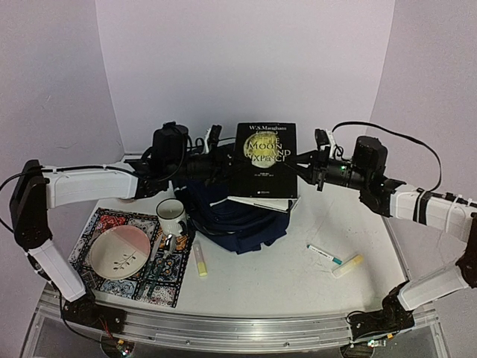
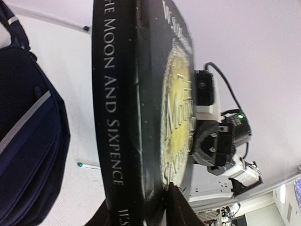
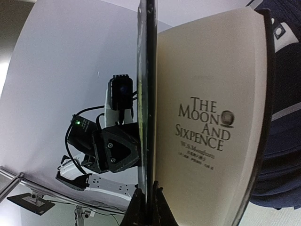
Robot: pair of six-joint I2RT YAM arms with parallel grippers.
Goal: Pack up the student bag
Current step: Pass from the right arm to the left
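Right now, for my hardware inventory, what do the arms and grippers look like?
The left arm and right arm have white link shells, black joints and black cables. The left gripper and right gripper are black with white camera mounts; a green light at each wrist.

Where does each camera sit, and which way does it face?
Top external: overhead from behind, looking down; left gripper and right gripper at the book, above the student bag.
Left wrist: on its arm, faces right at the book's spine; own fingers below.
Right wrist: on its arm, faces left at the title page; right gripper pinches the cover.
Shared: each wrist view shows the other gripper.
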